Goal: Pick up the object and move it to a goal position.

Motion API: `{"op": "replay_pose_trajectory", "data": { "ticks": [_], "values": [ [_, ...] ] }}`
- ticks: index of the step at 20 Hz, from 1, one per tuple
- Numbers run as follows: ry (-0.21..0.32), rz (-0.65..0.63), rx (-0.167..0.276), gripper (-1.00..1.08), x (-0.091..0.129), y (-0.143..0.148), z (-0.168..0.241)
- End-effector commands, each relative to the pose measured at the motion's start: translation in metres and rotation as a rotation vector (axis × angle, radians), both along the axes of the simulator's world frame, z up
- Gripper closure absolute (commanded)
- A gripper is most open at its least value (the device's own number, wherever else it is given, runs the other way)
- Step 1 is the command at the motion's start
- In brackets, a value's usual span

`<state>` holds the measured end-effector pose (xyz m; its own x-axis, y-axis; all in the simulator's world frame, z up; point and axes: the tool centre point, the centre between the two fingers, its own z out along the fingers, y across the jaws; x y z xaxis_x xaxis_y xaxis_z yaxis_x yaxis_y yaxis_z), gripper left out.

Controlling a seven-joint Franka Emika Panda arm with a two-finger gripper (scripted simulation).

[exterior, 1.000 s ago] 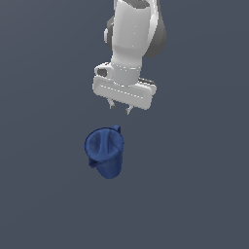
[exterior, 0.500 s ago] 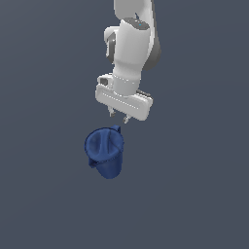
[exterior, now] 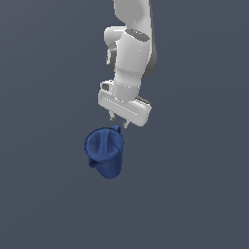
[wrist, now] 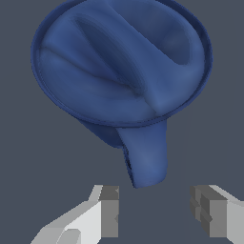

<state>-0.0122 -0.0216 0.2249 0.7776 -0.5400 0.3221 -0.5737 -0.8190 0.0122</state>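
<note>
- Where you look in the exterior view, the biggest thing is the flat grey floor (exterior: 44, 204); it fills the whole picture behind everything else.
- Next you've got the white Panda arm (exterior: 130, 58), coming down from the top edge, its wrist block just above the pitcher.
- The dark blue pitcher (exterior: 105, 151) sits on the floor below the arm, a bit toward the exterior view's left of the wrist block. You see its wide lidded rim turned toward the camera and the body tapering to a narrower rounded base lower in the picture. It reads as tilted or lying over, but you can't tell exactly how it rests.
- In the wrist view the pitcher's lidded rim (wrist: 121, 62) takes up most of the picture, with its handle (wrist: 147, 155) sticking out toward the fingers.
- The gripper (exterior: 119, 120) hangs just above the rim's edge, near the handle. Its jaws stand wide apart and hold nothing.
- In the wrist view you see both grey finger pads (wrist: 109, 209), one on each side of the handle's tip, neither touching it; the handle end stops just short of the gap between them.
</note>
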Motion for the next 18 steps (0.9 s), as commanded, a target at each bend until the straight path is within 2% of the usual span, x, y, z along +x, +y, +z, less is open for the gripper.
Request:
{"op": "replay_pose_trajectory", "data": {
  "ticks": [1,10,18],
  "values": [
    [-0.009,-0.013,0.002,-0.2,0.001,0.0,-0.003],
    [-0.013,-0.019,0.004,-0.2,0.002,0.0,-0.007],
    [-0.014,-0.021,0.004,-0.2,0.008,-0.005,-0.031]
  ]
}}
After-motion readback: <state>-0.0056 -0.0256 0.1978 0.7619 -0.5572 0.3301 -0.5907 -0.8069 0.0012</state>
